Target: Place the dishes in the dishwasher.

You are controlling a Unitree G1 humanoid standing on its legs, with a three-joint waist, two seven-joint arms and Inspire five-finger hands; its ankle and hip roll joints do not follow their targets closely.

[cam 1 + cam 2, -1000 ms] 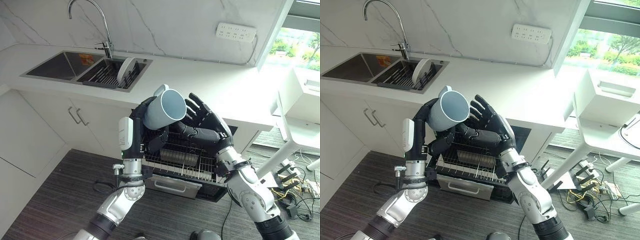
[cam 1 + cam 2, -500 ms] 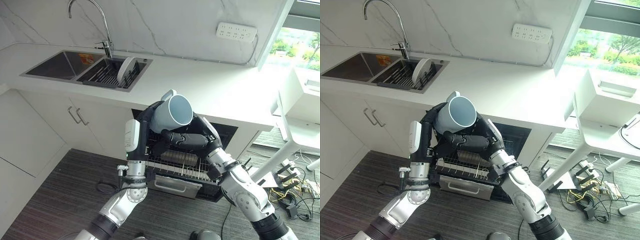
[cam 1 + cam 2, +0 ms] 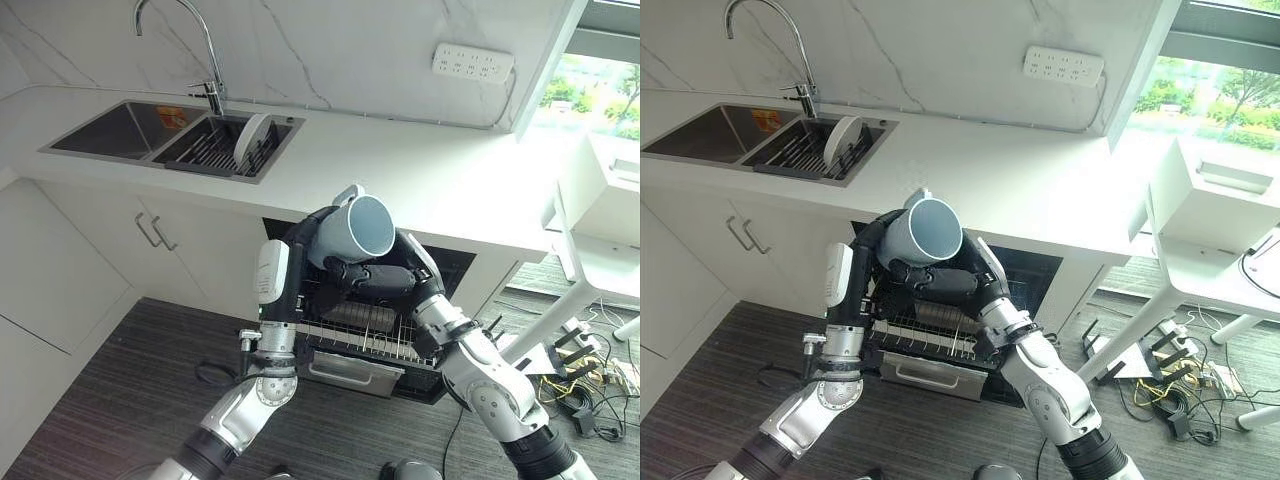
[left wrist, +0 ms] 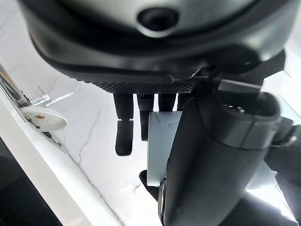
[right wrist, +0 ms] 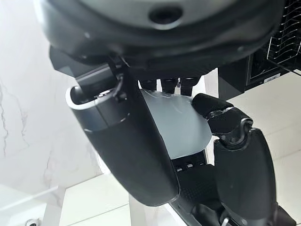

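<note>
While left hand grips mug (image 3: 352, 229) (above rack (image 3: 365, 330)).

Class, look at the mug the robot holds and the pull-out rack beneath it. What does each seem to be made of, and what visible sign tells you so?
Mug: probably glazed ceramic. It has thick walls, a smooth, pale blue, opaque surface and a moulded handle, though hard plastic cannot be ruled out.
Rack: metal wire, seemingly bare or plated steel, shown by its thin, parallel, silvery rods with a slight sheen.
</note>
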